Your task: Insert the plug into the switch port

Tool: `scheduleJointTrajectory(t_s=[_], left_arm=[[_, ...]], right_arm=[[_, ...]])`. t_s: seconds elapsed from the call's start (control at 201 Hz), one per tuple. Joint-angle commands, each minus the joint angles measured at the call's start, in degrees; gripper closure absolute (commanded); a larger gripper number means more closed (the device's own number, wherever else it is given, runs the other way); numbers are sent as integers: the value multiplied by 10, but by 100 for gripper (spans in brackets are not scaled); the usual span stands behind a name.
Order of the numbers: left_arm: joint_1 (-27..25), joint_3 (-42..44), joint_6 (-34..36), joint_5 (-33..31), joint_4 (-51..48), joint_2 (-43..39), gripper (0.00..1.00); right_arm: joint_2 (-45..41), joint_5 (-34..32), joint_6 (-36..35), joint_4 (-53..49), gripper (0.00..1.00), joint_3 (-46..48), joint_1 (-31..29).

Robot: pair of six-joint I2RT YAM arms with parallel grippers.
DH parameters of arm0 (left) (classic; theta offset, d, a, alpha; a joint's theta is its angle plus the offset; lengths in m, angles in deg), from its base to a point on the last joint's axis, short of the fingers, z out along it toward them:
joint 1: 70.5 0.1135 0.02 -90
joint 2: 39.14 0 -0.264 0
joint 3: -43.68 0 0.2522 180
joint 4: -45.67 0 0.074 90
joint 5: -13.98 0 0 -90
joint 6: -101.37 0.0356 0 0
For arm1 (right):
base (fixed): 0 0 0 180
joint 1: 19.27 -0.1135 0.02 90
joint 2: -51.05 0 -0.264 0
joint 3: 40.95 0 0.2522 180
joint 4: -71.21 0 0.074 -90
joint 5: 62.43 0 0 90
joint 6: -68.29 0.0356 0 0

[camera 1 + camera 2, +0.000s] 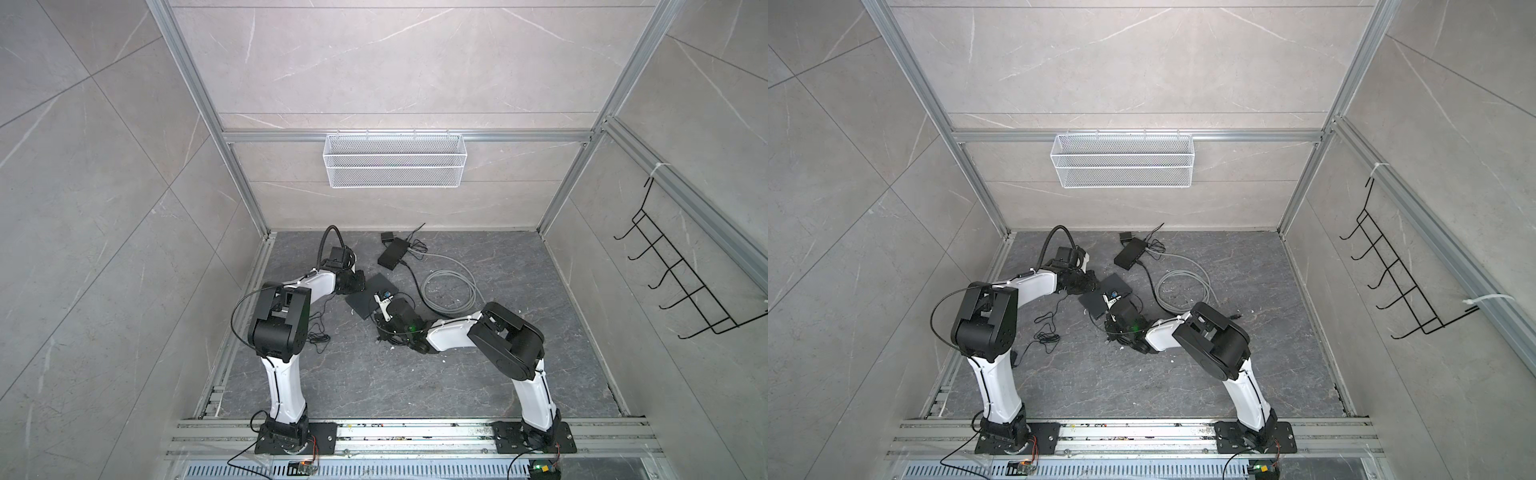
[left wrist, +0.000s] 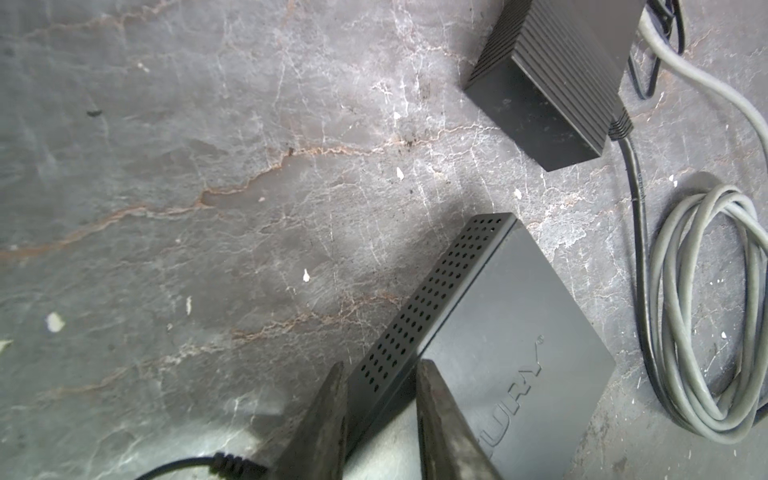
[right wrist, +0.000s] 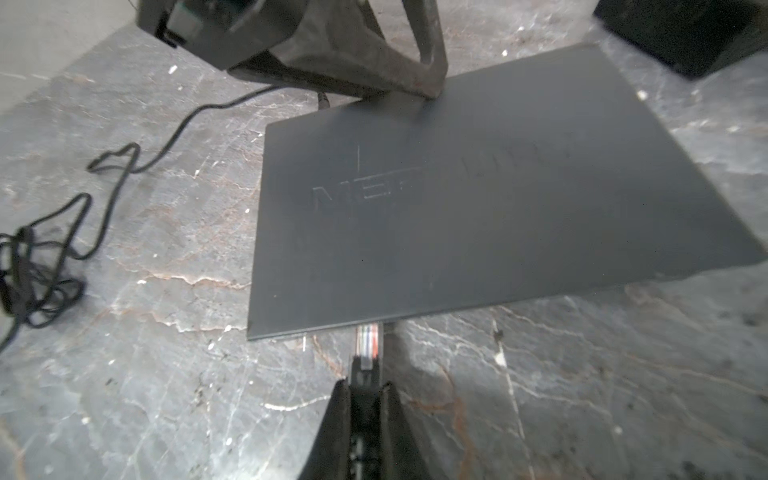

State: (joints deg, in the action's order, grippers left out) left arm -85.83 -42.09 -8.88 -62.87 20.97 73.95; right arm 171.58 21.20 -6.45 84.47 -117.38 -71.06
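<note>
Since the plug (image 3: 368, 343) looks light, rigid, brittle-latched, right gripper (image 3: 365, 399) pinches its boot, tip at the switch (image 3: 478, 199) near edge. Left gripper (image 2: 382, 374) straddles the far corner; clamping cannot be told.

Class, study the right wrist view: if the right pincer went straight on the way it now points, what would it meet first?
The switch: its near edge lies straight ahead. The plug held in the right pincer reaches that edge, so the plug would likely touch first, though depth is unclear.
</note>
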Motion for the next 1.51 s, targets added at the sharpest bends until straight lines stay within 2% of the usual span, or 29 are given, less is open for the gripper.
scheduleJointTrajectory(t_s=[0.0, 0.149, 0.229, 0.353, 0.478, 0.617, 0.786, 0.846, 0.955, 1.07, 1.199, 1.254, 1.329, 1.388, 1.418, 1.508], left_arm=[[-33, 54, -38, 101, -159, 11, 70], [-36, 68, -47, 120, -144, 5, 70], [-42, 66, -50, 130, -144, 4, 71], [-53, 66, -57, 131, -145, -2, 71], [-60, 81, -64, 132, -136, -9, 71], [-61, 107, -81, 130, -114, -22, 72], [-67, 126, -94, 140, -100, -28, 73], [-72, 129, -95, 140, -100, -29, 73], [-84, 128, -99, 151, -94, -20, 73], [-96, 131, -105, 158, -83, -8, 74], [-100, 143, -113, 165, -67, -7, 74], [-100, 147, -116, 165, -65, -8, 75], [-103, 153, -122, 166, -59, -10, 76], [-103, 157, -129, 163, -54, -12, 76], [-103, 157, -133, 153, -57, -13, 76], [-99, 150, -133, 112, -76, -14, 75]], right_arm=[[1, -32, -26, 23, 98, -15, -3], [-4, -18, -61, 101, 98, 26, -4], [-4, -17, -82, 76, 98, 16, -4], [-9, 4, -102, 93, 98, 16, -8], [-8, -18, -104, 30, 98, -21, -12], [-8, -43, -65, -50, 98, -59, -10], [4, -102, 36, -133, 97, -106, 9], [4, -111, 61, -123, 97, -106, 16], [5, -99, 63, -60, 94, -98, 19], [5, -54, 32, -11, 92, -106, 20], [-10, 26, -46, 54, 91, -92, 20], [-14, 61, -78, 47, 91, -99, 20], [-14, 59, -94, 7, 91, -121, 20], [-10, 56, -101, -6, 85, -130, 21], [-7, 55, -101, -20, 82, -137, 23], [-9, 38, -98, -70, 82, -146, 24]])
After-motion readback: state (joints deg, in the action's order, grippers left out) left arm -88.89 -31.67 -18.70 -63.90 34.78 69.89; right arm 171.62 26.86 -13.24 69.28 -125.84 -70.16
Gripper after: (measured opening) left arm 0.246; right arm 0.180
